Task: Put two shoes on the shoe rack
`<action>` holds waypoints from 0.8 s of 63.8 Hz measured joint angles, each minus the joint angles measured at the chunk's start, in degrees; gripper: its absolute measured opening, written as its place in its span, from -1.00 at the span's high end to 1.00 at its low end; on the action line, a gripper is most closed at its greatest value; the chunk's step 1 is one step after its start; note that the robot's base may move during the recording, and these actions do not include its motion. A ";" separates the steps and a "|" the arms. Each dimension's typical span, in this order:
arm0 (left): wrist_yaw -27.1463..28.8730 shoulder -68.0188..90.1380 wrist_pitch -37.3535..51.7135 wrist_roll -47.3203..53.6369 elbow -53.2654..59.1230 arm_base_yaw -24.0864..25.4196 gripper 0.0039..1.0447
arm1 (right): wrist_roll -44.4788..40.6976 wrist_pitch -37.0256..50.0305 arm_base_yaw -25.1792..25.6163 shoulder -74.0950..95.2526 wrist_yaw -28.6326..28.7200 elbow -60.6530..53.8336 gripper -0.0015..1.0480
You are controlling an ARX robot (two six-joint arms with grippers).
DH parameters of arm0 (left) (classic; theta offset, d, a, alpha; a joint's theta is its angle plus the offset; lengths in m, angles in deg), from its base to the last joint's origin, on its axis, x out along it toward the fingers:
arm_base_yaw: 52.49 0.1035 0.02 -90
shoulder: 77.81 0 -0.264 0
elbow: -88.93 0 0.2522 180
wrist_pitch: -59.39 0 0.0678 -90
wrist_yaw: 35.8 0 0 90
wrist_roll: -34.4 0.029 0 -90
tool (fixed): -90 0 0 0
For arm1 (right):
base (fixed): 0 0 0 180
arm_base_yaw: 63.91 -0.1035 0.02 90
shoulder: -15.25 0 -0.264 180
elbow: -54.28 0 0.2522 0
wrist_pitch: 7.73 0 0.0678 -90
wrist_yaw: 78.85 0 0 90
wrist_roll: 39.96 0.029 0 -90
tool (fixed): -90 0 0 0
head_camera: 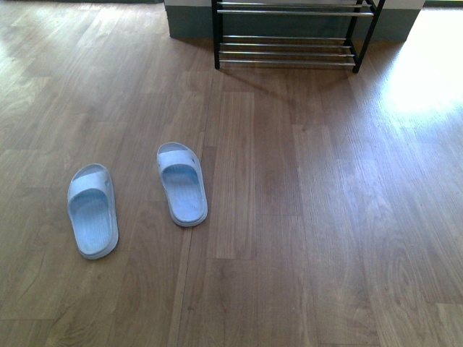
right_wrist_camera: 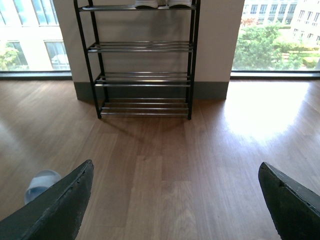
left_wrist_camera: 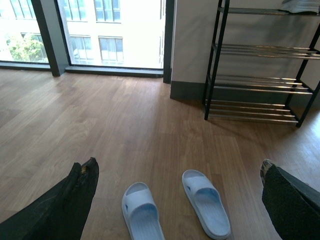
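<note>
Risks, biggest first:
- Long carry across the floor. Both slippers lie well apart from the shoe rack, so a weak pinch could drop one on the way.
- The rack tiers are only shiny rods with gaps. A slipper set down tilted or off-centre could slide or tip through.
- The top tier holds a pale item, cropped, can't tell what. Lower tiers look safer.
- The left slipper and right slipper lie flat, soles down, near each other but not touching, strap ends toward the rack. The moulded straps look slick, so a pick may skid one along the floor instead of lifting it.
- Left end effector is spread wide and empty, pointing nearly level across the room, the pair low in its view.
- Right end effector is spread wide and empty, facing the rack. Only one slipper's edge shows in its view, so I'd guess it has the longer reach.

Surface: smooth wood-look plank floor. The glare patch right of the rack could wash out detail there.

Room: tall windows either side of a pale wall with grey skirting, rack standing against it
</note>
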 joint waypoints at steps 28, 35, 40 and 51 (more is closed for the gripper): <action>-0.04 0.00 0.02 0.00 0.00 0.00 -0.83 | 0.02 0.00 0.00 -0.02 -0.07 0.00 -0.82; -0.02 0.00 0.00 0.00 0.00 0.00 -0.83 | 0.00 0.00 0.00 -0.04 -0.02 0.00 -0.82; -0.02 0.00 0.02 0.00 0.00 -0.02 -0.83 | 0.02 0.00 0.00 -0.04 0.00 0.00 -0.82; 0.15 0.00 0.00 0.00 0.00 0.00 -0.83 | 0.02 0.00 0.00 -0.04 0.22 0.00 -0.82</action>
